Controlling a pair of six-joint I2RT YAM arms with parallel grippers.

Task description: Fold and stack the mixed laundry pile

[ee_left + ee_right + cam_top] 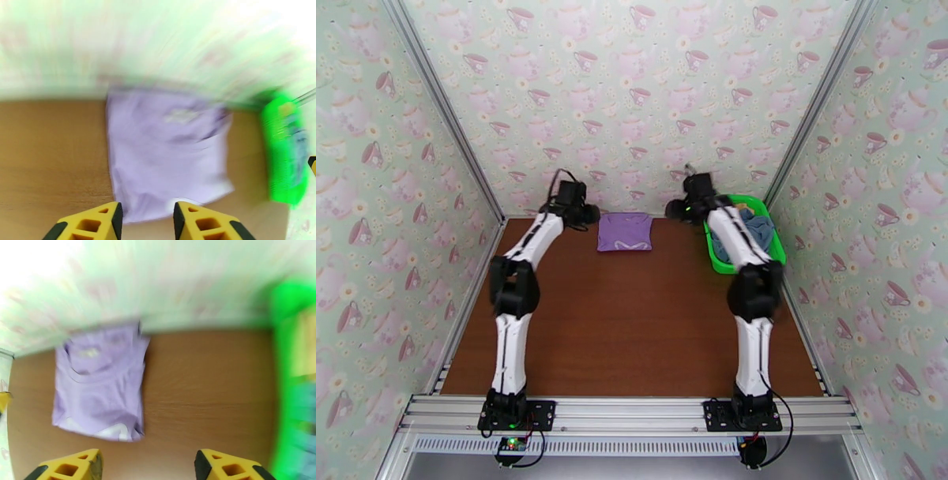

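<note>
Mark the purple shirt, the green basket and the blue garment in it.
purple shirt (pixel 625 231), top external view, centre of the folded cloth.
green basket (pixel 725 267), top external view, near rim.
blue garment (pixel 763 230), top external view, bunched cloth inside the basket.

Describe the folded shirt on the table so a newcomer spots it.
Go to the far edge of the brown table, by the back wall. Left of the green basket lies the purple shirt, flat on the wood. It is the one folded garment outside the basket; the blue and tan clothes sit bunched inside.
</note>
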